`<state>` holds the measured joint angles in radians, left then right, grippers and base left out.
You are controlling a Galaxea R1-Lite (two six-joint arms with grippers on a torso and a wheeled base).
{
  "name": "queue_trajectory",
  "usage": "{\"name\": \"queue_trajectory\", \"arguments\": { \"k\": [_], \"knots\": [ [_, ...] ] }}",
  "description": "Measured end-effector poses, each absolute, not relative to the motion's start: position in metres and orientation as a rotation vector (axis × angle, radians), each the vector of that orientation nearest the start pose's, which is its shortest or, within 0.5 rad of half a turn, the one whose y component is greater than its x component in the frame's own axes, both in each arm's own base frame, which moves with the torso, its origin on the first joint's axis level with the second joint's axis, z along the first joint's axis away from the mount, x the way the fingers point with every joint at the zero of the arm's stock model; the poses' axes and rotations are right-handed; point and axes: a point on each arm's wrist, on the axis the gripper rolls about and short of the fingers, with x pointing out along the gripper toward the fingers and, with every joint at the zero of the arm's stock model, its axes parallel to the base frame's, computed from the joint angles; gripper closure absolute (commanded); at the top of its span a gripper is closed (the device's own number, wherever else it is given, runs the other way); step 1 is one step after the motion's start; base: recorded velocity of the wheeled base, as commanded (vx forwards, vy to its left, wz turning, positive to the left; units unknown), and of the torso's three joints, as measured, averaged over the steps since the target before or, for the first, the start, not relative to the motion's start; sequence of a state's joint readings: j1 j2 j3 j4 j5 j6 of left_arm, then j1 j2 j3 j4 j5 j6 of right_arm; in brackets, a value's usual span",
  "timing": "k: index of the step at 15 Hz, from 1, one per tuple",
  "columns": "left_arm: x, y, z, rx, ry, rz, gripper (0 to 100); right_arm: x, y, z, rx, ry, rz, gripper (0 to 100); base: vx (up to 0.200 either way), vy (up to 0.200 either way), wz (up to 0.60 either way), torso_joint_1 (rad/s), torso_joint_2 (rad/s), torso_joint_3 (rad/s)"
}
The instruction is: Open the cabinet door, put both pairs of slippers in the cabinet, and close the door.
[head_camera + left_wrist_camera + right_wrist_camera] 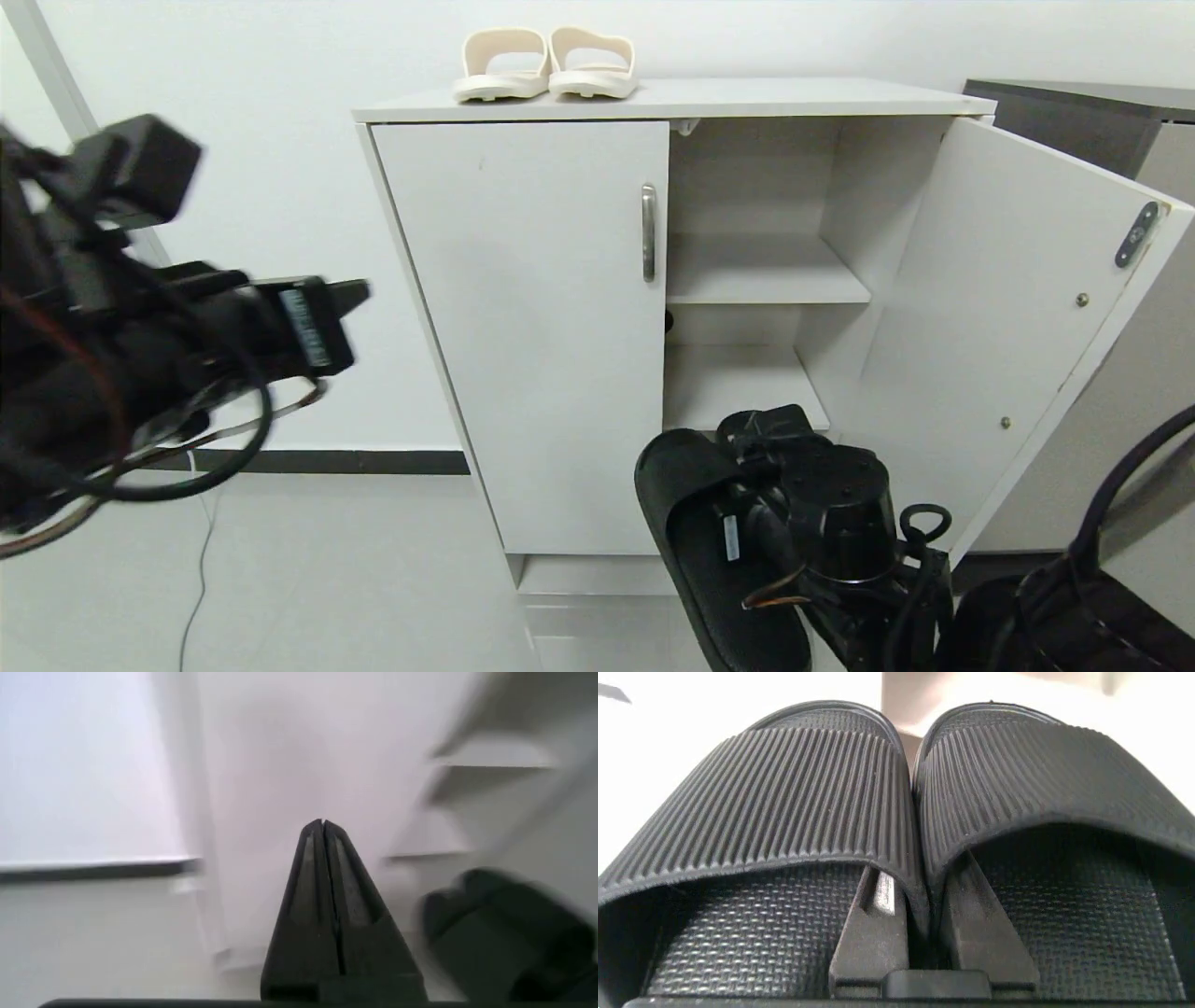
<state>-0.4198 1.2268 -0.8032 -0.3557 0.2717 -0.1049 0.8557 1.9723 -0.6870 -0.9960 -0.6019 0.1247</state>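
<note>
Your right hand (920, 894) is clamped on the adjoining straps of the black slippers (709, 560), held side by side before the open cabinet (523, 327), toes pointing toward it. Your left hand (322, 835) has its fingers together, empty.

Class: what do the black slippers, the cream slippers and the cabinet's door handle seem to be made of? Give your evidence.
Black slippers: likely rubber or foam, matte; ribbed straps, textured footbeds.
Cream slippers: probably moulded foam, smooth, matte, one-piece look.
Door handle: apparently brushed metal, silvery sheen.
</note>
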Motion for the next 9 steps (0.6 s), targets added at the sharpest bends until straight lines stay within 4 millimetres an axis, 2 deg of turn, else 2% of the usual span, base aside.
{"name": "queue_trajectory", "arguments": {
  "k": [2,4,6,9],
  "knots": [
    [0.133,-0.038,0.264,-0.070,0.050,0.012,100,0.237,0.242,0.099,-0.070,0.233,0.212,100,0.000,0.000,0.00,0.000,0.00,0.000],
    [0.085,-0.006,0.247,-0.068,0.015,0.208,100,0.241,0.241,0.096,-0.074,0.239,0.202,100,0.000,0.000,0.00,0.000,0.00,0.000],
    [0.047,0.006,0.223,-0.061,-0.008,0.322,100,0.242,0.241,0.095,-0.074,0.239,0.199,100,0.000,0.000,0.00,0.000,0.00,0.000],
    [0.008,0.007,0.172,-0.043,-0.002,0.328,100,0.242,0.241,0.095,-0.070,0.238,0.197,100,0.000,0.000,0.00,0.000,0.00,0.000]
  ]
}}
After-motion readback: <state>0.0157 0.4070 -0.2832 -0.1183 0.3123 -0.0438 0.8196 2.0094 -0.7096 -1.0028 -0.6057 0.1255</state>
